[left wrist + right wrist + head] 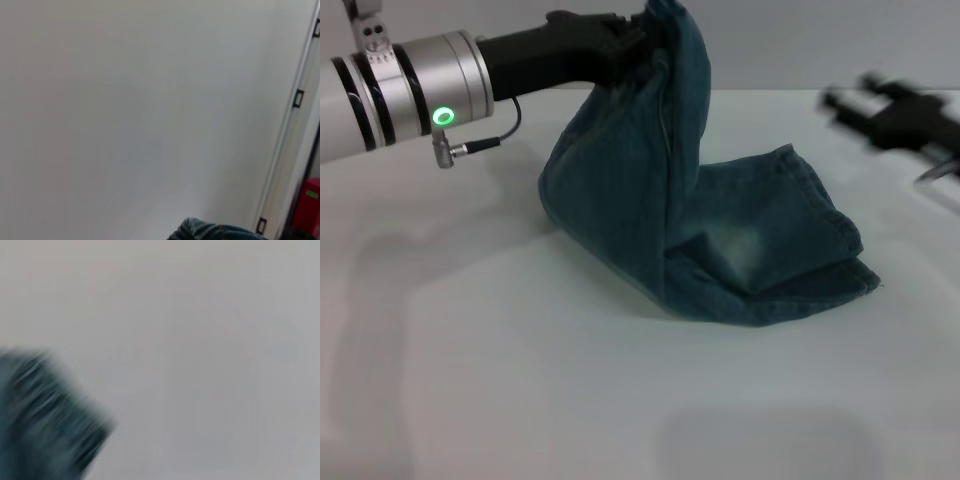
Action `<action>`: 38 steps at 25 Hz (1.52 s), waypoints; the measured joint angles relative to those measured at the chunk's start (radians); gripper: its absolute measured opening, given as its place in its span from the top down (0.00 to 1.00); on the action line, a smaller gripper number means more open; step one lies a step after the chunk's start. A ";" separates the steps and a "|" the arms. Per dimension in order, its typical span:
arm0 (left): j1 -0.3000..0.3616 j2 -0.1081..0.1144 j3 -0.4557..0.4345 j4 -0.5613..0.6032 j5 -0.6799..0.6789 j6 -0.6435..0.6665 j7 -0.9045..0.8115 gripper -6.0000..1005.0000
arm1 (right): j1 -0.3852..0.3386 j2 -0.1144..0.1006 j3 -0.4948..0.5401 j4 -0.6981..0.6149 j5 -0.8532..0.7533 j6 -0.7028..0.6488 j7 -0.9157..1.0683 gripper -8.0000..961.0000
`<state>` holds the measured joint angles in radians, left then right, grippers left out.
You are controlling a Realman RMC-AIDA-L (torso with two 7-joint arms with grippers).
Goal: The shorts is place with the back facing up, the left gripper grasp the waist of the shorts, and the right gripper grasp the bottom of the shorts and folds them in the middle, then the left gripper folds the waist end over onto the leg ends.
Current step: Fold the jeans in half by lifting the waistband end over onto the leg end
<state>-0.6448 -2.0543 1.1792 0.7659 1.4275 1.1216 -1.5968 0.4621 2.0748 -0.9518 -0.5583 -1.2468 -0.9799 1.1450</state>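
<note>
The blue denim shorts (pixel 720 240) lie folded lengthwise on the white table (pixel 520 380), their leg ends (pixel 840 265) resting flat toward the right. My left gripper (pixel 625 45) is shut on the waist (pixel 665 40) and holds it lifted high above the table, so the cloth hangs down in a tall drape. A scrap of gathered denim (pixel 210 232) shows in the left wrist view. My right gripper (pixel 850 105) hovers at the far right, apart from the shorts and blurred. The right wrist view shows a blurred corner of denim (pixel 40 425).
White tabletop stretches in front of and left of the shorts. A table edge with black brackets (pixel 298 98) and a red object (pixel 307 207) beyond it appear in the left wrist view.
</note>
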 joint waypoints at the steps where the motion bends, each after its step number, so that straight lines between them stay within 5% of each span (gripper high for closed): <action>1: -0.001 -0.001 0.008 0.000 0.000 -0.001 0.000 0.87 | -0.011 -0.002 0.034 0.003 0.037 0.002 -0.024 0.34; 10: -0.019 -0.012 0.097 -0.004 -0.008 -0.032 0.000 0.85 | -0.039 -0.007 0.294 0.006 0.113 -0.002 -0.120 0.34; 28: -0.090 -0.016 0.363 -0.013 -0.087 -0.211 -0.003 0.83 | -0.040 -0.009 0.306 0.029 0.108 0.001 -0.152 0.34; 38: -0.108 -0.018 0.404 -0.014 -0.091 -0.253 -0.038 0.81 | -0.033 -0.009 0.306 0.041 0.111 0.002 -0.161 0.34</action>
<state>-0.7525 -2.0724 1.5830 0.7516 1.3360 0.8682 -1.6345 0.4291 2.0661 -0.6458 -0.5173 -1.1357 -0.9775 0.9835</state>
